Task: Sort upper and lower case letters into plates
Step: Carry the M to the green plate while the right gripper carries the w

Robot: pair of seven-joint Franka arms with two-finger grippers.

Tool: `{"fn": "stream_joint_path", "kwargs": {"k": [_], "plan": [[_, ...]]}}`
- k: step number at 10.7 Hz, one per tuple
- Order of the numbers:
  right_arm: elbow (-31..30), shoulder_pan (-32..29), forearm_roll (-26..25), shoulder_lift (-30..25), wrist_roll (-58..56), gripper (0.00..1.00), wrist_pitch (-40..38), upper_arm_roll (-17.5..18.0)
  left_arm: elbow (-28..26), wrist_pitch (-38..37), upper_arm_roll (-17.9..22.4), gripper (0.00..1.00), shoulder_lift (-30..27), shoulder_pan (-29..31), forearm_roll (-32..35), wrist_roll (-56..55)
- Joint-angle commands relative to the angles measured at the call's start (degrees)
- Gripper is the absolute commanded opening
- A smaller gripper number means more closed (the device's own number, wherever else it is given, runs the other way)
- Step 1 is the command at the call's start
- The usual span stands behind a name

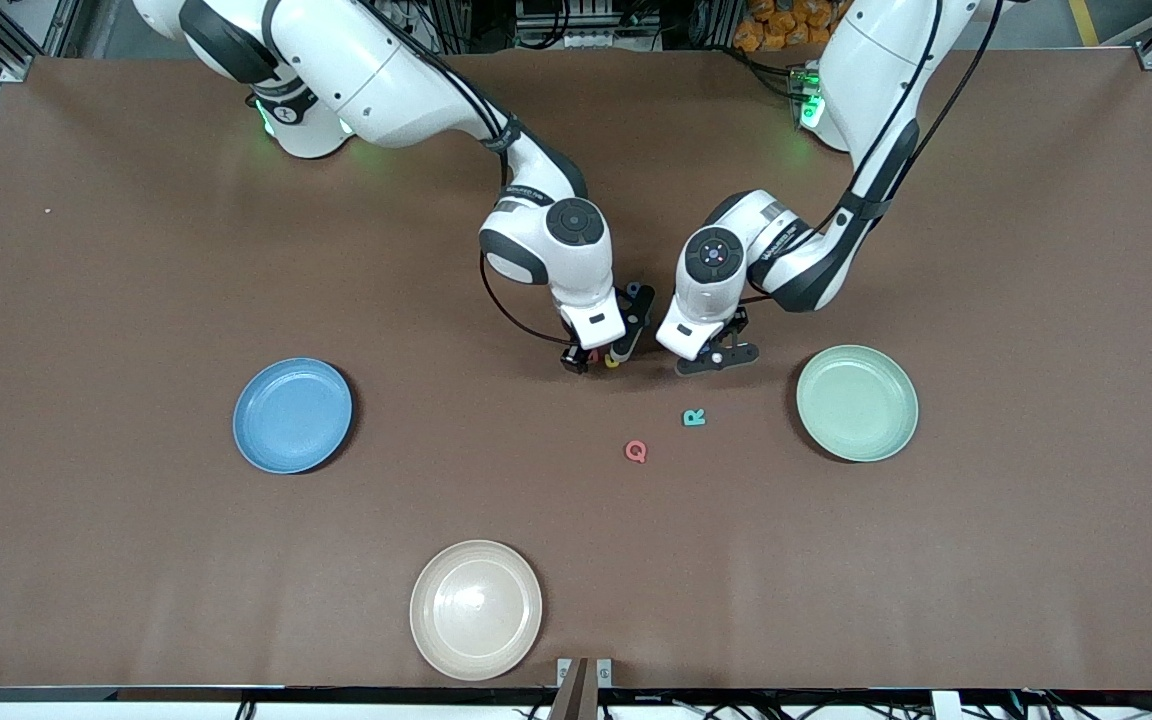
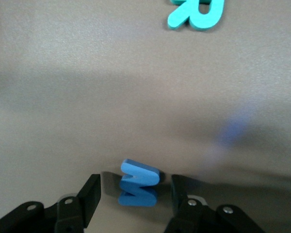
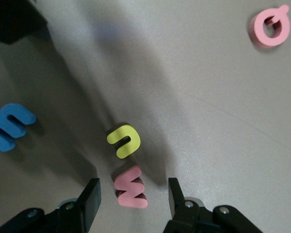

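My left gripper (image 1: 718, 358) (image 2: 136, 194) is open, down at the table, with a blue M (image 2: 139, 183) between its fingers (image 2: 89, 198), clear of both. The teal R (image 1: 694, 417) (image 2: 196, 12) lies nearer the front camera. My right gripper (image 1: 596, 358) (image 3: 133, 196) is open, low over the table, with a red w (image 3: 131, 193) between its fingers (image 3: 91, 196). A yellow u (image 3: 123, 141) (image 1: 612, 361) lies right beside the w. A blue m (image 3: 9, 126) lies farther off, and the red Q (image 1: 636, 451) (image 3: 270, 28) is on the table. The H is hidden.
The blue plate (image 1: 292, 415) sits toward the right arm's end and the mint green plate (image 1: 857, 402) toward the left arm's end, both empty. A cream-white plate (image 1: 476, 609) lies near the front edge. The two hands are close together at mid-table.
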Motion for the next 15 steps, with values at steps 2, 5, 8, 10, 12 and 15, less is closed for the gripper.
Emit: {"fn": "stream_joint_path", "kwargs": {"k": [2, 5, 8, 10, 12, 15], "plan": [[1.7, 0.2, -1.3, 2.0, 0.2, 0.59, 0.2, 0.1, -1.8, 0.6, -0.8, 0.29, -1.7, 0.9, 1.9, 0.2], [1.7, -0.1, -1.2, 2.8, 0.1, 0.00, 1.3, 0.1, -1.6, 0.6, -1.0, 0.06, -1.7, 0.9, 1.9, -0.2], [1.4, -1.9, -0.2, 1.6, -0.2, 0.00, 0.2, 0.1, -1.6, 0.0, -1.2, 0.04, -4.4, 3.1, 1.8, 2.6], [-2.8, -6.7, 0.7, -3.9, -0.3, 0.00, -7.0, 1.6, -1.7, -2.1, -2.4, 0.04, -7.2, 7.8, 1.0, 8.3], [-10.5, -12.6, 6.4, -12.1, -2.8, 0.00, -10.4, 2.5, -1.8, -3.0, -2.8, 0.04, -8.6, 11.8, 0.9, 14.6], [-12.2, -24.1, 14.6, -23.0, -9.6, 0.00, -28.4, 2.2, -2.1, -4.1, -2.6, 0.05, -9.1, 19.5, 0.5, 26.8]]}}
